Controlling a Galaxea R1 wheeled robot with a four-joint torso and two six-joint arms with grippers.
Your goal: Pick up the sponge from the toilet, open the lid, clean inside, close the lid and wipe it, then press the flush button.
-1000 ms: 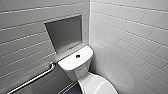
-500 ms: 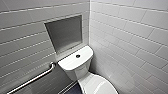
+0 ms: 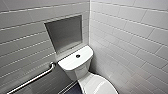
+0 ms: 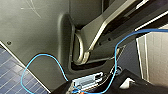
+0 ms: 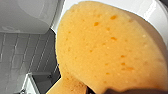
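Note:
The glossy white toilet (image 3: 75, 62) stands in the corner of two tiled walls in the head view. The small dark flush button (image 3: 78, 56) sits in the middle of the flat tank top. Below the tank, the smooth white lid (image 3: 98, 86) shows at the picture's lower edge and looks to be lying down over the bowl. In the right wrist view the orange porous sponge (image 5: 105, 50) looms very close, with white ceramic (image 5: 37, 15) behind it. My right gripper (image 5: 110, 90) is shut on the sponge, with a dark part of it showing at the sponge's base. My left gripper is open.
A metal grab bar (image 3: 32, 79) runs along the wall left of the toilet. A recessed grey niche (image 3: 64, 33) sits in that wall above the tank. The tiled right wall (image 3: 130, 45) stands close beside the toilet. Dark floor (image 3: 73, 90) shows beside the bowl.

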